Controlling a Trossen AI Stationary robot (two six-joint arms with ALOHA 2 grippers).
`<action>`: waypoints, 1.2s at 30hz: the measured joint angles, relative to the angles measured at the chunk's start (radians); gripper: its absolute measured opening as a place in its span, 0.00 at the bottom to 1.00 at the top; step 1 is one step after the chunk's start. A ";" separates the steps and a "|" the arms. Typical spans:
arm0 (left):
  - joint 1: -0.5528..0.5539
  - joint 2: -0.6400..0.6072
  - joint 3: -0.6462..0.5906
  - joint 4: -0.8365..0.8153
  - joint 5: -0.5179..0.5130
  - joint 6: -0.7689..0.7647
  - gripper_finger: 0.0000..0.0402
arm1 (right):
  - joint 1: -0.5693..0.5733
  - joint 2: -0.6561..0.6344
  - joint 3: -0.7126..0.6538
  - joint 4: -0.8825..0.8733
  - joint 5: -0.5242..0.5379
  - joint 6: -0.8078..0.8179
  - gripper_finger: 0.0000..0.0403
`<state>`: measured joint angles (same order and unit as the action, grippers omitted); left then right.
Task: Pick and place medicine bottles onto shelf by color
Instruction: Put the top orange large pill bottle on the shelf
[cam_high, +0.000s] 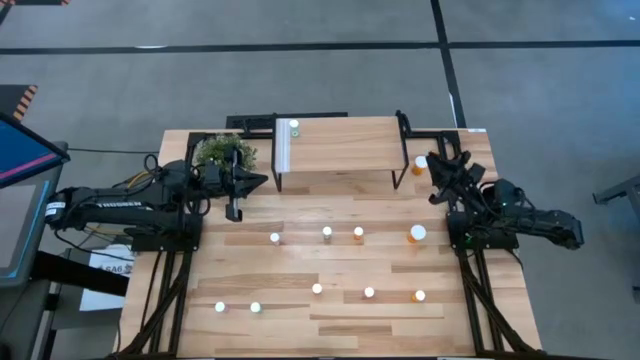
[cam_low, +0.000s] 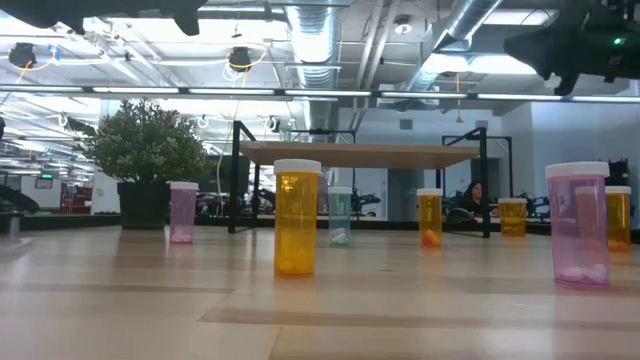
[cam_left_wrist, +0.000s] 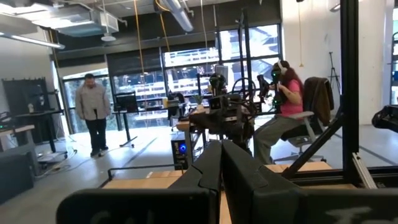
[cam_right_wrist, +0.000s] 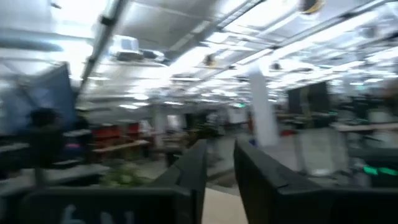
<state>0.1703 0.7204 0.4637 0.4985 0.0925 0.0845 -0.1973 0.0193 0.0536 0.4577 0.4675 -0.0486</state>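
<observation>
Right claw, jaws narrowly parted, empty, hovers beside raised light-wood shelf. Nearest upright orange white-capped bottle stands just shelf-side of it; you use right arm.

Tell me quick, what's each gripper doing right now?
Left gripper: shut, holding nothing, raised beside the plant.
Right gripper: slightly open, holding nothing, raised near the shelf's right end.
</observation>
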 joint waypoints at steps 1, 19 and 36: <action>0.000 0.000 0.000 0.000 0.000 0.000 0.00 | -0.003 0.000 0.000 -0.006 0.029 -0.010 0.31; 0.000 0.000 0.000 0.000 -0.002 0.000 0.00 | -0.002 0.148 0.160 -0.236 0.261 -0.064 0.46; 0.000 0.000 0.001 -0.025 -0.003 -0.001 0.00 | -0.005 0.378 0.166 -0.455 0.567 0.241 0.57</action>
<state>0.1703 0.7204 0.4644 0.4737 0.0899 0.0837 -0.2021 0.3975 0.2199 0.0032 1.0346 0.1921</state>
